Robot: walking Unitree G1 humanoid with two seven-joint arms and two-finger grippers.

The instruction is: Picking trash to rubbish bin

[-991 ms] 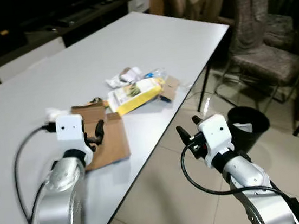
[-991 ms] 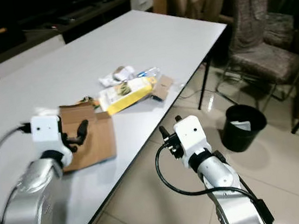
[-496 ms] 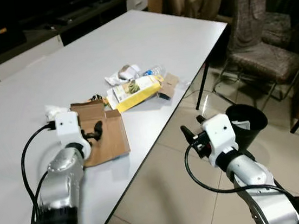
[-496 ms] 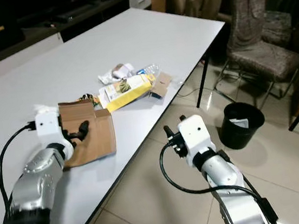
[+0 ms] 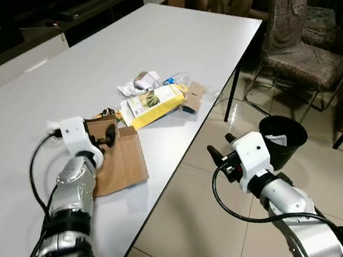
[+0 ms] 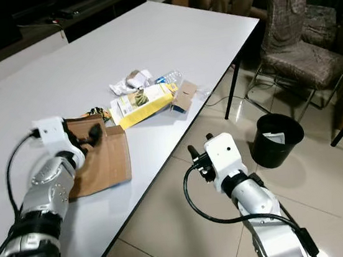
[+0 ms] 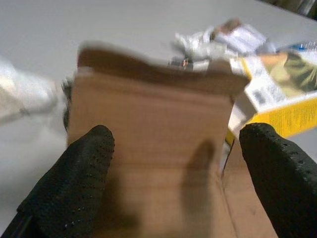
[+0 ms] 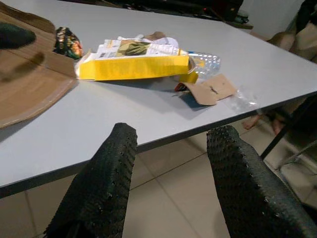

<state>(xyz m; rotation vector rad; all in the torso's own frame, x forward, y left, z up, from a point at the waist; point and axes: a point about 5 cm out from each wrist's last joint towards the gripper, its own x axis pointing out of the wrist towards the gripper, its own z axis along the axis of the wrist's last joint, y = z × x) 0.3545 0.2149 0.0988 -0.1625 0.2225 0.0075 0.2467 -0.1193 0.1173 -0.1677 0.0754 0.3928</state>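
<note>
Left gripper (image 5: 107,135) hovers over the flattened cardboard (image 5: 120,163) on the white surface (image 5: 168,47), fingers spread apart. Yellow box (image 5: 155,103), crumpled wrappers (image 5: 139,82) and plastic bottle (image 5: 179,78) lie at the cardboard's 1 o'clock. Right gripper (image 5: 220,154), fingers apart and empty, hangs off the surface edge. Black rubbish bin (image 6: 276,139) stands on the floor at the surface's 3 o'clock.

Left arm reaching up the left side of the frame, its left gripper (image 5: 106,135) sitting left of centre with fingers spread wide, right arm angling in from the lower right, right gripper (image 5: 220,152) hovering below centre, fingers parted.
</note>
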